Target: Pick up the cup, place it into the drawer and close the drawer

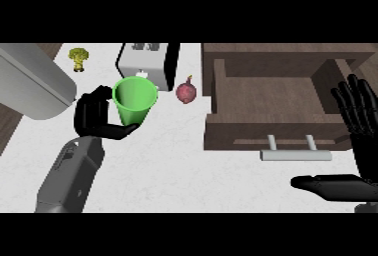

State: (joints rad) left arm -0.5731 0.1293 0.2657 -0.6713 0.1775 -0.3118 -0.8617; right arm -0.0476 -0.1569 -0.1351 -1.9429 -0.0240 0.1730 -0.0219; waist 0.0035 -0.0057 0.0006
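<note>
A green cup (134,99) is held upright above the white counter, its open mouth facing up. My left hand (96,119) is curled round its left side and base, thumb underneath. The open dark wooden drawer (275,131) sits to the right, its cavity showing and its pale bar handle (294,155) at the near side. My right hand (356,112) stands at the right edge beside the drawer, fingers straight and pointing up, thumb stretched out low at the bottom right. It holds nothing.
A toaster (146,59) stands behind the cup. A reddish onion-like vegetable (185,92) lies between the cup and the drawer. A piece of broccoli (78,57) sits at the back left. A large grey rounded object (29,82) fills the upper left.
</note>
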